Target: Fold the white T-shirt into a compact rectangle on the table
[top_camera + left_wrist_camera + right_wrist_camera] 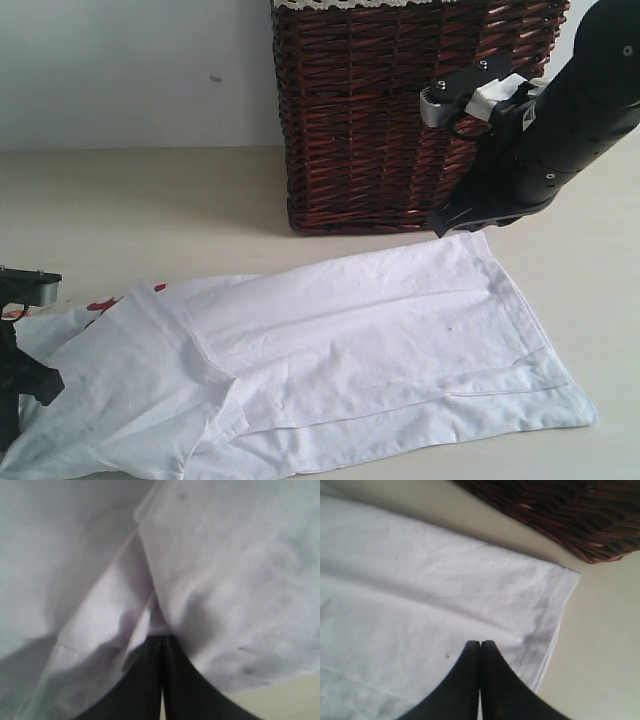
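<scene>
At near left of the exterior view: left gripper (161,639), black, set down in the bunched end of the white T-shirt (360,340). Fingers pressed together, pinching a gathered fold of white cloth at the tips, as seen in the left wrist view. Traces of red lettering (103,303) just beside it, mostly hidden under a folded-over layer.

Across the near and middle ground: white T-shirt lying flat on the table (130,200), partly folded, layers overlapping lengthwise, stitched hem (540,625) at the right end. Small dark speck on the upper layer.

At the far right corner of the hem: right gripper (480,644), black, angled down from the upper right. Fingers closed tight together, empty, well above the cloth just inside the hem.

Behind, at the far edge: dark brown wicker basket (370,110), upright on the table, just beyond the shirt's far corner, pale lace trim along its rim.
</scene>
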### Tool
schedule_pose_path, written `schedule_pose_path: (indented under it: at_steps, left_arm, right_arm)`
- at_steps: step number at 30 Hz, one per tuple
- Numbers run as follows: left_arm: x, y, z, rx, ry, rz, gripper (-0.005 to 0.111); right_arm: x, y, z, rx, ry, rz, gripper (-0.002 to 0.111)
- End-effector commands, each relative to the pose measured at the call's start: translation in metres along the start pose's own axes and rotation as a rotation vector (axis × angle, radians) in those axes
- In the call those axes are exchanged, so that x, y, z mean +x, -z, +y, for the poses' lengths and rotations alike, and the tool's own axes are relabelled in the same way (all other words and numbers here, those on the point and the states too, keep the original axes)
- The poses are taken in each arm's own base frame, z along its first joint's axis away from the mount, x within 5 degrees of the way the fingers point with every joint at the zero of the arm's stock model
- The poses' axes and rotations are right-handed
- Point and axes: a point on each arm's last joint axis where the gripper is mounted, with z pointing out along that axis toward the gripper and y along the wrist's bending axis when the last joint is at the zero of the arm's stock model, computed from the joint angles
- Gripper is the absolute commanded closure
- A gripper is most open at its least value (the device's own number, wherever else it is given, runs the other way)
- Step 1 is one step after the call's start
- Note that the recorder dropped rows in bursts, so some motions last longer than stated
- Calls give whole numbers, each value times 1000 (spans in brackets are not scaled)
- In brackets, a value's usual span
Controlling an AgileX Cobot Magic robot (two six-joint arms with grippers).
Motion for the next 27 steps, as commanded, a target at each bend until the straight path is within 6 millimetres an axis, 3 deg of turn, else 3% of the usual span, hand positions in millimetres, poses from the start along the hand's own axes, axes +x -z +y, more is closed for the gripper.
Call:
schedule_pose_path:
  at_steps: [1,4,8,11,13,16,22,27]
  left_arm:
    - [4,22,-6,-3,-3,-94,107]
    - [9,50,-7,-18,45,-245,107]
    - [27,72,24,-73,278,-326,98]
    - [40,72,50,-63,403,-318,74]
    - [45,66,65,-50,489,-338,47]
    - [46,53,77,-38,558,-351,21]
    - [30,24,84,10,554,-273,21]
    - [20,14,89,22,570,-271,21]
  right_arm:
    - [-3,4,-2,0,-6,-21,108]
    - [-3,4,-2,1,-5,-23,108]
    - [-3,4,-2,-4,-12,-24,107]
    - [-3,4,-1,-13,-23,-26,102]
    - [-3,4,-1,-16,-26,-27,98]
    - [-3,4,-1,-15,-26,-29,96]
    - [-4,4,1,-32,-32,-33,95]
    - [-4,4,1,-31,-29,-33,95]
